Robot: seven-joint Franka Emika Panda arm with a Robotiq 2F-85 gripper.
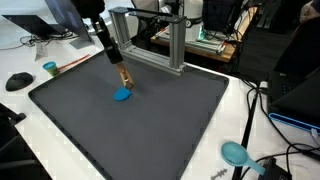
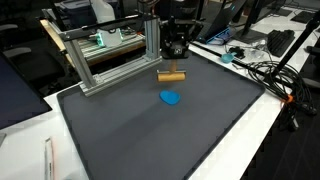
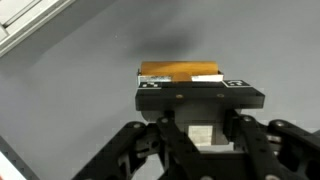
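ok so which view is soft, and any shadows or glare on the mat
Wrist view: the gripper linkages near the lens are soft, the wooden roller is sharper, and a dark shadow falls on the mat beyond it. In both exterior views the mat has soft shadows, no glare.

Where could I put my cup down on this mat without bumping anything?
The dark mat is bare over its whole near half, from the blue disc to the front edge. It is crowded at the back, where the jaws hold a wooden roller close to the metal frame. Cables clutter the white table beside the mat.
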